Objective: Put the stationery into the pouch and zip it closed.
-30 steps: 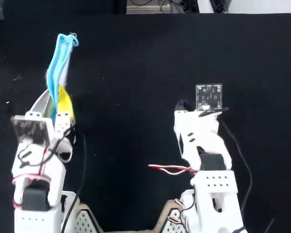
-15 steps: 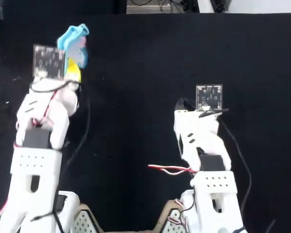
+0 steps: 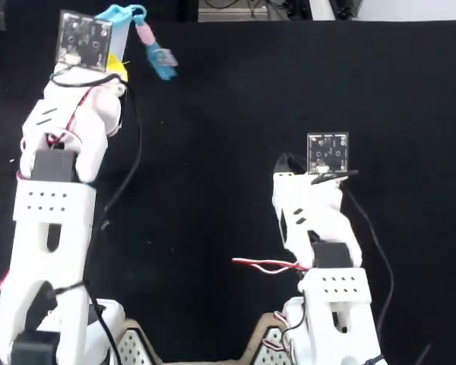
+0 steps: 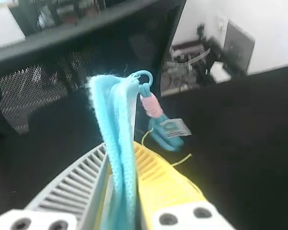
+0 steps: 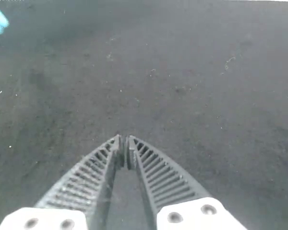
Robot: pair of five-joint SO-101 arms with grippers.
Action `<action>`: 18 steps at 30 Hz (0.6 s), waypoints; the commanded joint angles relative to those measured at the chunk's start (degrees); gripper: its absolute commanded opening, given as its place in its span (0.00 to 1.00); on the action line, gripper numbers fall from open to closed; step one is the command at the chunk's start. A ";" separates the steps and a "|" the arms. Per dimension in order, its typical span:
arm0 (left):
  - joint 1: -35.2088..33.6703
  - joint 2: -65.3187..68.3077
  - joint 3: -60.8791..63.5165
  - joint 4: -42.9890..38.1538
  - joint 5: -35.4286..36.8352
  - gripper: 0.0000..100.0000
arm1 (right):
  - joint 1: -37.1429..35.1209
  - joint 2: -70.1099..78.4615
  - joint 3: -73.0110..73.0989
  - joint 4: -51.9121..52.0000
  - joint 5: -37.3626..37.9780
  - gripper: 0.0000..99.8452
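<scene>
Blue pouch (image 4: 116, 110) clamped in my left pincer (image 4: 119, 147) over the table's (image 3: 235, 91) far left corner, right pincer (image 5: 123, 140) together, empty; can't tell if it's filled or zipped.

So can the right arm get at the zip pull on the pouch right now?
Probably not easily. Nothing stands between them on the table, but the left gripper holds the pouch at the far corner, zip pull dangling well away from the shut right gripper.

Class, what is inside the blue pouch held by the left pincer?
Nothing inside shows. The blue pouch is pinched flat in the left pincer, its fabric covering any contents. A pink-and-blue zip pull hangs outside.
</scene>
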 commanded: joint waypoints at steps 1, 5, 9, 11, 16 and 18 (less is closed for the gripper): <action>-0.66 2.46 -6.29 0.79 -1.32 0.03 | -0.62 -1.01 -0.22 -1.41 0.62 0.01; -0.13 3.78 -4.09 0.79 -0.97 0.03 | -0.62 -1.01 -0.22 -1.41 0.62 0.01; 1.54 4.13 -0.66 0.62 -0.88 0.03 | -0.62 -1.01 -0.22 -1.41 0.62 0.01; 2.24 4.40 1.36 0.44 -0.88 0.03 | -0.62 -1.01 -0.22 -1.41 0.62 0.01; 6.64 6.95 4.53 0.35 -0.88 0.03 | -0.53 -1.01 -0.22 -1.41 0.62 0.01; 7.87 7.56 4.18 0.35 -0.88 0.03 | -0.53 -1.01 -0.13 -1.41 0.62 0.01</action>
